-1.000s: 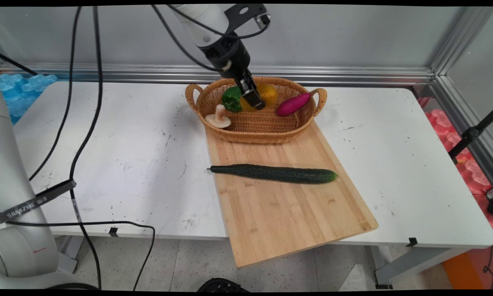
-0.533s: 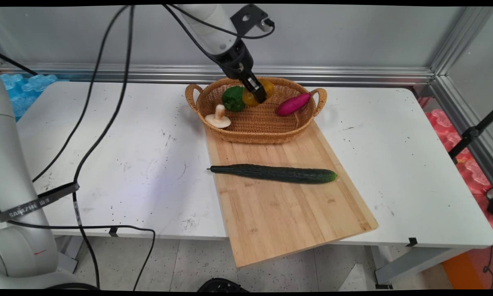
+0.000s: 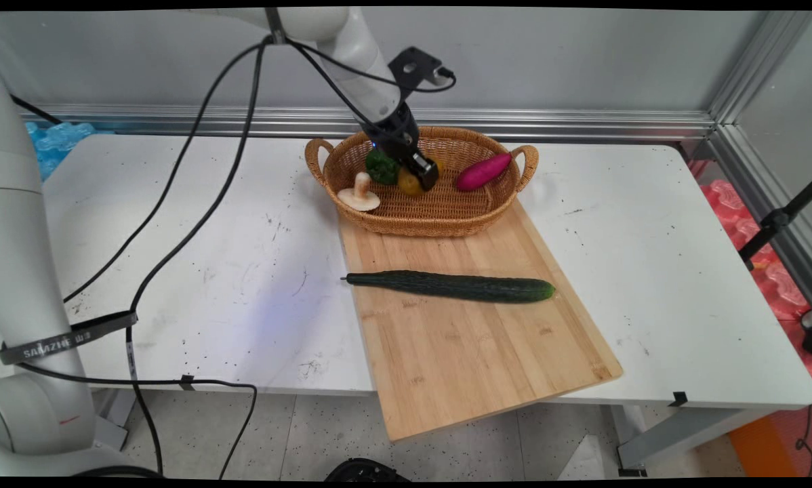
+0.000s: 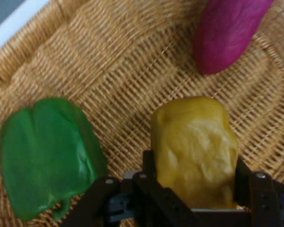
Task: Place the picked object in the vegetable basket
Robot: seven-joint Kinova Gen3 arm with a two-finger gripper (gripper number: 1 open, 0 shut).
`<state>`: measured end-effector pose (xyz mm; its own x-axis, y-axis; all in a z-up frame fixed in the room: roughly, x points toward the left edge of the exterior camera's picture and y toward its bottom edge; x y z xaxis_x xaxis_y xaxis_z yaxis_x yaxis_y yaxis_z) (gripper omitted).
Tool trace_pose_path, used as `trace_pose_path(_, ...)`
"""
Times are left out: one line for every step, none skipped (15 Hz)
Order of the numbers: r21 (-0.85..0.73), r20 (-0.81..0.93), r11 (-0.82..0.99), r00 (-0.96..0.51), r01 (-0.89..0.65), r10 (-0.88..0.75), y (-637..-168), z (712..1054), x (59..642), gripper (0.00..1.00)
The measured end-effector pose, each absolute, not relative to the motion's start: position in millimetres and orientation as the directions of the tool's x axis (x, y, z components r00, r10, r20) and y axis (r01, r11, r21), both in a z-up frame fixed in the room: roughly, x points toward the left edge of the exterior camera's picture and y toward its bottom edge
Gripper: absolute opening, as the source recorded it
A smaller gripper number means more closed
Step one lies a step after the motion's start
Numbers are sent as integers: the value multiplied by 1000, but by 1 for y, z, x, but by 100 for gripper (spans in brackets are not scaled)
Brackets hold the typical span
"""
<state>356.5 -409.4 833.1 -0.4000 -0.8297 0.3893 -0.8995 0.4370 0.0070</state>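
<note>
Yellow pepper (image 4: 194, 149) in claw (image 4: 194, 189); 1 green pepper (image 4: 47, 153) beside.

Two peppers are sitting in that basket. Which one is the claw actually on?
The yellow pepper. It sits between the claw's two black fingers, while the green pepper lies free beside it on the wicker basket.

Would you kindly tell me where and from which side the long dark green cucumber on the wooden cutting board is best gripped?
Grip the long dark green cucumber at its middle, coming straight down from above and closing across its narrow width. It lies flat and alone across the wooden cutting board, so both long sides are free, and a mid-length hold should keep it balanced.
</note>
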Motion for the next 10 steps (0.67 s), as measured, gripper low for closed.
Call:
trace_pose_path(9,382,429,-393,-903,-836,-410,828,357,0)
trace_pose_path(10,377,424,-389,-906,-841,-411,824,357,0)
trace_pose_path(12,370,418,-384,-908,-846,-411,820,358,0)
trace_pose_path(13,366,415,-382,-910,-849,-410,817,359,0)
trace_pose_path(16,360,412,-379,-911,-852,-410,814,359,0)
trace_pose_path(19,356,408,-375,-913,-856,-410,810,360,0)
trace_pose_path(23,354,405,-372,-914,-858,-410,807,360,0)
trace_pose_path(26,354,404,-370,-914,-859,-410,805,360,0)
trace_pose_path(30,355,404,-368,-914,-859,-410,803,360,0)
trace_pose_path(33,356,404,-367,-914,-860,-411,802,360,100)
